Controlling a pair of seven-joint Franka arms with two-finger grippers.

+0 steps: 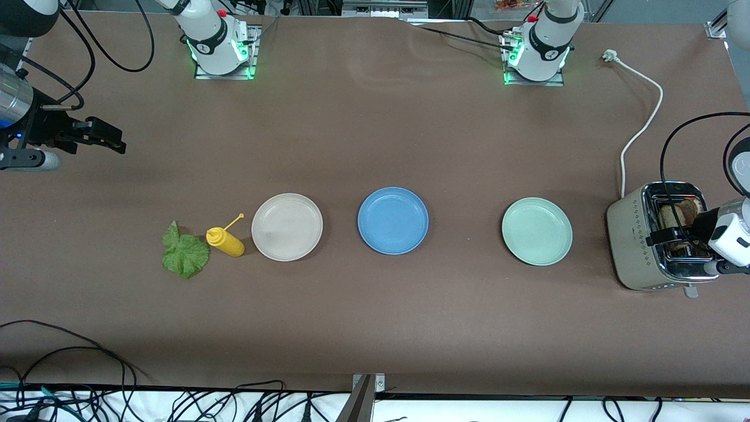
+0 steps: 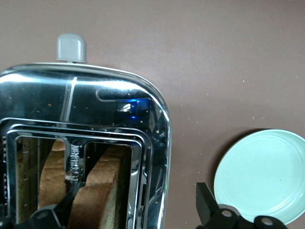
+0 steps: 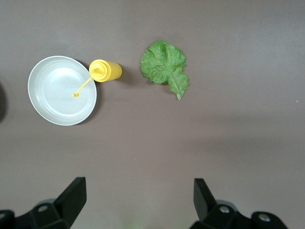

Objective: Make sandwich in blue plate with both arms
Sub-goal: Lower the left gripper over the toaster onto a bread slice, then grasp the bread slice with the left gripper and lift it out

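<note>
Brown bread slices (image 2: 102,191) standing upright in toaster (image 1: 653,240) at table's left-arm edge, long axes along the slots. Left gripper (image 2: 136,217) spread wide over toaster; best lowered straight, one finger either side of a slice. Blue plate (image 1: 392,220) mid-table, bare. Right gripper (image 3: 138,202) spread, waiting over table near lettuce leaf (image 1: 184,252).

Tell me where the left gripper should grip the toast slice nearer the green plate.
Grip the top edge of that toast slice from straight above, judging by its pose: it stands upright in the toaster slot, only its crust exposed. The open left gripper already hangs over it.
</note>
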